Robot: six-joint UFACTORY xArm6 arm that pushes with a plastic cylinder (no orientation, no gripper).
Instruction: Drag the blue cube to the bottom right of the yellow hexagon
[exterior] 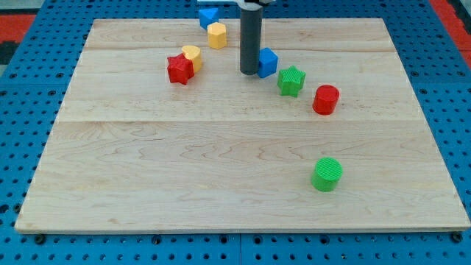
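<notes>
At 9 o'clock of the blue cube [268, 62], touching it, stands my tip [249, 72]; yellow hexagon [216, 34] at 11 o'clock; end effector state: cannot tell, plain rod

Green star [291, 80] just beside blue cube [268, 62]

1. Pale wooden counter [221, 191].
2. Near its top edge: blue block [208, 17], yellow hexagon [216, 34], yellow block [192, 56] touching red star [179, 70].
3. Right of those: blue cube [268, 62], green star [291, 80], red cylinder [325, 99].
4. Toward the bottom right corner: green cylinder [327, 174].
</notes>
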